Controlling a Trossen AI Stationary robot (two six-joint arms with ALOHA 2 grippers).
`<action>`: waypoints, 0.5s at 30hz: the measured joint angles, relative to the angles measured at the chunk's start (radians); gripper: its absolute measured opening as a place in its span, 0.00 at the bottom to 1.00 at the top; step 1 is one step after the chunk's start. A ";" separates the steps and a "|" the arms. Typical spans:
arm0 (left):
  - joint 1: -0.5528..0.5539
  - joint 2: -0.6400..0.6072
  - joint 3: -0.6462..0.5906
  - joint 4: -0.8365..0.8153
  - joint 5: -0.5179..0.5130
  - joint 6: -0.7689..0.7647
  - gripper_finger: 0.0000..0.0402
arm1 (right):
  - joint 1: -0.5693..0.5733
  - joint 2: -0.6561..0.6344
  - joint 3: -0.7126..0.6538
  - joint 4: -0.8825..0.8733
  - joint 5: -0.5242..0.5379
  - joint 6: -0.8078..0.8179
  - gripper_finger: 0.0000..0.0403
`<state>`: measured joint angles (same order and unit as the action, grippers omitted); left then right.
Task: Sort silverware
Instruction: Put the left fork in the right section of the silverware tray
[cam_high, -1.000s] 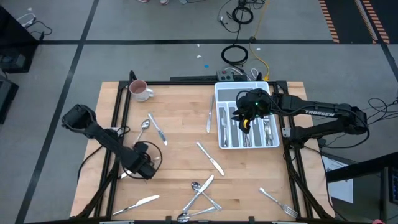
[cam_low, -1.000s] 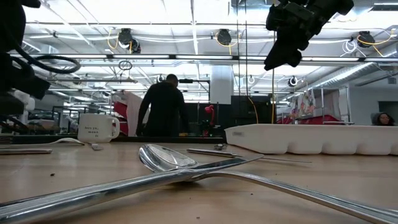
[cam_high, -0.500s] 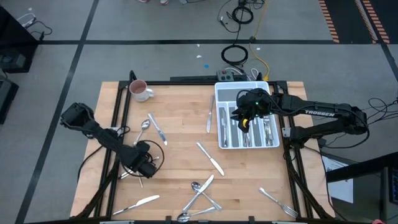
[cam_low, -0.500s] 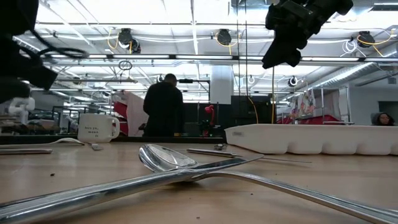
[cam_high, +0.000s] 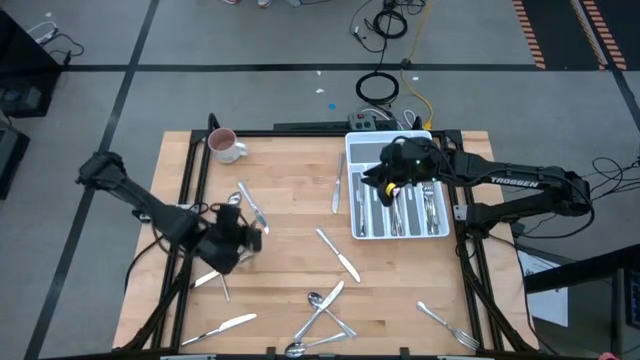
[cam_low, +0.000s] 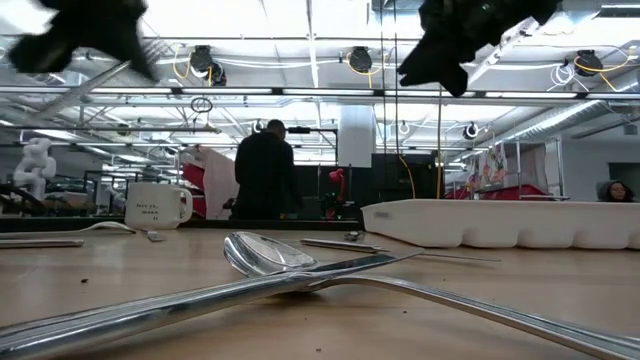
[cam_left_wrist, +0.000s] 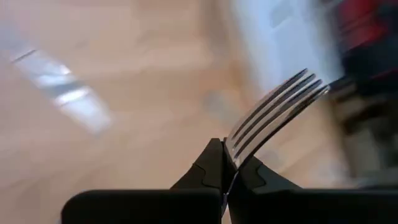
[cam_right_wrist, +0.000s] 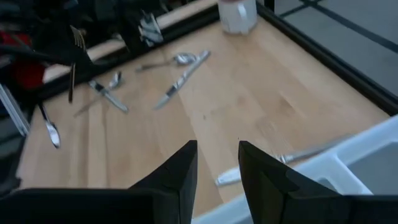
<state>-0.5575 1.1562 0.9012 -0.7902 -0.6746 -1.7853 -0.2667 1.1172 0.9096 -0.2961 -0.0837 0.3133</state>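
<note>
Pale wood-plank tabletop (cam_high: 300, 250), shiny slim silverware (cam_high: 338, 254) scattered.
Left pincer (cam_left_wrist: 229, 167) clamps four-tined metal fork (cam_left_wrist: 273, 109); right pincer (cam_right_wrist: 217, 163) parted over white tray (cam_high: 355, 215).

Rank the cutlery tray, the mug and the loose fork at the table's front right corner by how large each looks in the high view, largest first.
1. White cutlery tray, by far the largest.
2. Fork at the front right corner.
3. Mug. Fork and mug are close: the fork is longer but far slimmer.

Silver fork (cam_left_wrist: 273, 113), white tray (cam_high: 356, 190), pale wooden table (cam_high: 290, 260), white-and-pink mug (cam_high: 224, 146).
</note>
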 joint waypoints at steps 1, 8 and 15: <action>0.013 -0.015 -0.002 0.073 -0.051 0.049 0.00 | 0.000 0.000 0.000 0.017 0.000 0.011 0.27; 0.174 -0.013 -0.007 0.547 -0.094 0.477 0.00 | 0.000 0.000 0.000 0.212 0.000 0.121 0.27; 0.327 0.062 -0.008 0.883 0.079 0.714 0.00 | 0.001 0.004 0.000 0.381 -0.058 0.195 0.28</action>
<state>-0.2300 1.2181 0.8936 0.0933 -0.5958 -1.0714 -0.2661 1.1215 0.9098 0.0854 -0.1416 0.5079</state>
